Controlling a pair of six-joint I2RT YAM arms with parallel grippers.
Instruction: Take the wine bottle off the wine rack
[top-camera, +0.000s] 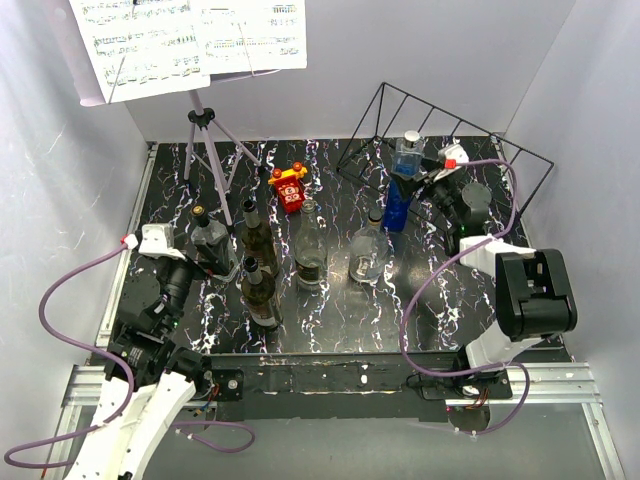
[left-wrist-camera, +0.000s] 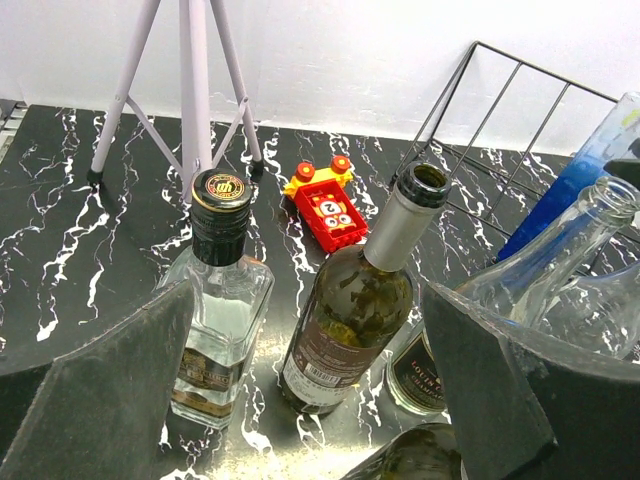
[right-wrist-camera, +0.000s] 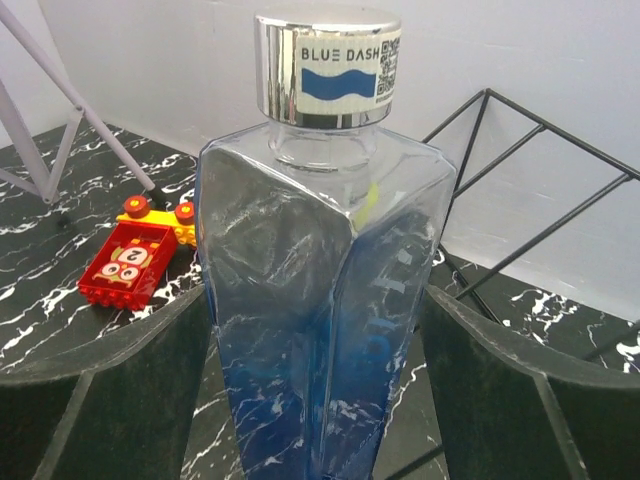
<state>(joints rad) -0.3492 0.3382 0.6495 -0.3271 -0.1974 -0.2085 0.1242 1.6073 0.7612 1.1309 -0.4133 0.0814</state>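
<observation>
The wine bottle (right-wrist-camera: 320, 300) is clear at the top and blue lower down, with a silver "BLUE DASH" cap. It is held upright at the front left corner of the black wire wine rack (top-camera: 470, 150), whose rods also show in the right wrist view (right-wrist-camera: 520, 170). My right gripper (top-camera: 412, 190) is shut on the bottle's body, one finger pad (right-wrist-camera: 130, 400) on each side. In the top view the fingers show across the bottle (top-camera: 403, 180). My left gripper (left-wrist-camera: 305, 400) is open and empty, hovering over a group of bottles at the left.
A square clear bottle with a black cap (left-wrist-camera: 215, 300), a green wine bottle (left-wrist-camera: 355, 300) and other glass bottles (top-camera: 310, 255) stand mid-table. A red and yellow toy (top-camera: 289, 187) lies behind them. A tripod music stand (top-camera: 205, 125) stands at the back left. White walls close in three sides.
</observation>
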